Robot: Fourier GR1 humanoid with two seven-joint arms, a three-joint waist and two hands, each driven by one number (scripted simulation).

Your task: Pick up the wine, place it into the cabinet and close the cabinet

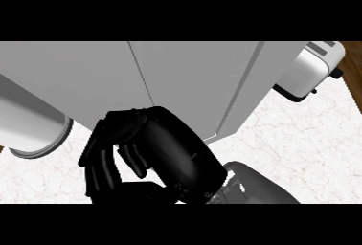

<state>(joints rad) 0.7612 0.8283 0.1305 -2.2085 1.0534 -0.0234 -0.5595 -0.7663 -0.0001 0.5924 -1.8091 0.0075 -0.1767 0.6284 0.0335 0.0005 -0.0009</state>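
Head view, right hand fingers curled against closed cabinet, wine unseen.

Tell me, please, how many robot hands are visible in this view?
1: a black hand at the lower centre, in front of the white cabinet, its fingers curled. The other hand does not show.

A pale marbled desk fills the lower view. A white toaster stands at the upper right, near a strip of brown wood. A white round container sits at the left edge.
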